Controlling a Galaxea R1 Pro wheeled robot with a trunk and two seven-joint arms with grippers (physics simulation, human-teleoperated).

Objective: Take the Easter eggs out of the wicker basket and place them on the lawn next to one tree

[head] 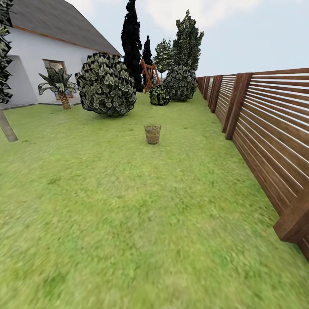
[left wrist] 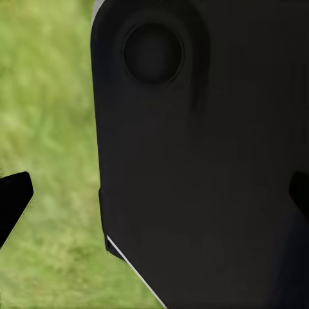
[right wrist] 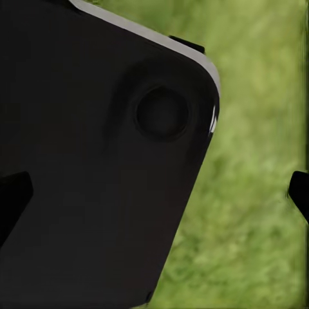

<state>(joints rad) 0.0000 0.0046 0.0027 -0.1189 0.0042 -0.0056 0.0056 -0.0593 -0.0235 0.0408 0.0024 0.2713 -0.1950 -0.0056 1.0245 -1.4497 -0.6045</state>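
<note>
Ahead, near the middle of the head view, the wicker basket (head: 152,134) stands upright on the lawn (head: 128,223), well apart from the brown slat fence (head: 266,128) running along the right edge. Its contents are too small to make out. Beyond it sit a round bush (head: 106,84) and a short palm (head: 60,86) by the white house (head: 38,60); a thin grey tree trunk (head: 7,125) leans at the left edge. Each wrist view shows grass behind a black robot body panel (left wrist: 206,161), with the left gripper (left wrist: 158,193) and right gripper (right wrist: 158,193) fingertips spread wide, holding nothing.
</note>
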